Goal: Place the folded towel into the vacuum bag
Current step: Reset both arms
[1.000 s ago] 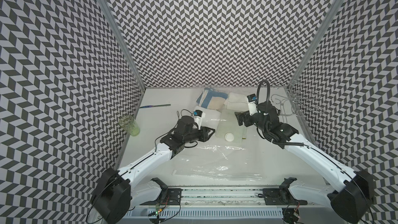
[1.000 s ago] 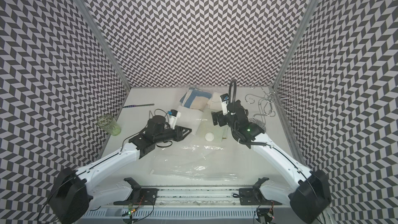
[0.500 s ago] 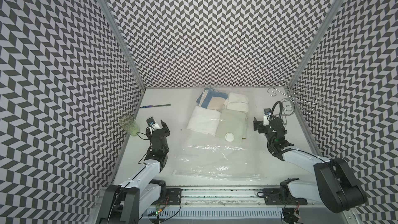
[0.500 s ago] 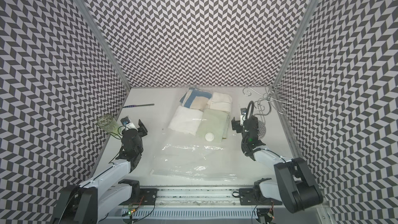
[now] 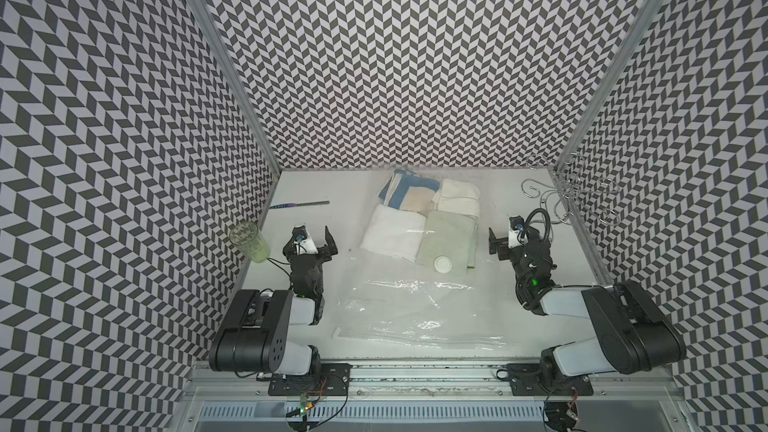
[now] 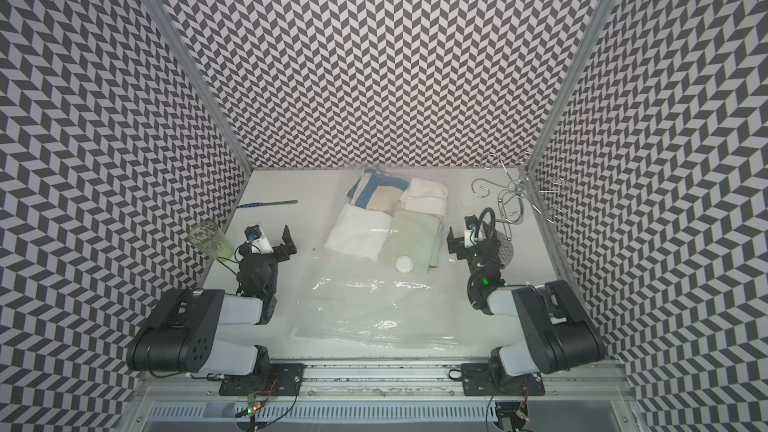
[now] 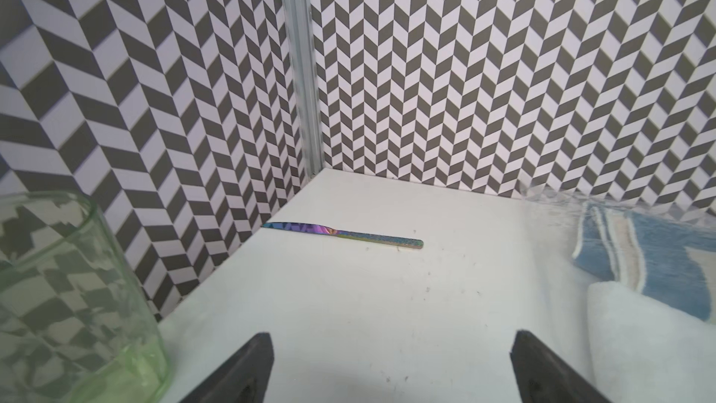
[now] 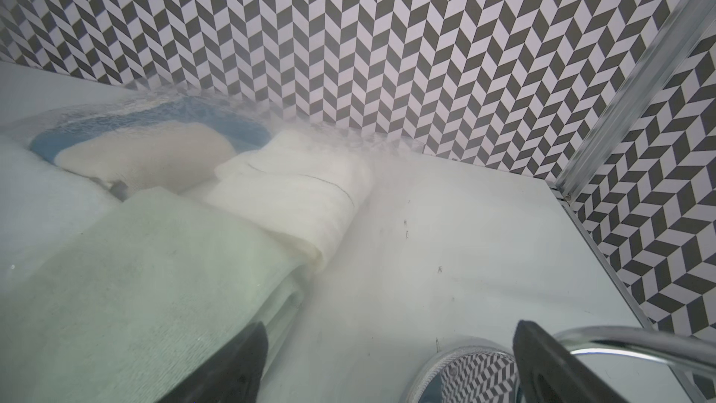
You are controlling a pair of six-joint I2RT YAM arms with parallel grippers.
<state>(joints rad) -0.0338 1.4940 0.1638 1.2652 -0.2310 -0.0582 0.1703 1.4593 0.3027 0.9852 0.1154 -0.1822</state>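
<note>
The vacuum bag [image 5: 415,309] sprawls across the middle of the table [image 5: 316,184], with its zip strip along the near edge. The folded white towel [image 5: 390,232] lies inside its far half, touching a pale green towel [image 5: 446,238], and two more towels sit behind them. The left gripper [image 7: 389,346] sits near the left edge, fingers spread wide with nothing between them. The right gripper [image 8: 387,331], near the right edge, is just as wide and empty. A wire rack [image 5: 569,193] fills the far right corner, and a green glass [image 5: 249,241] stands at the left edge. The white valve cap [image 5: 443,275] rests over the green towel.
</note>
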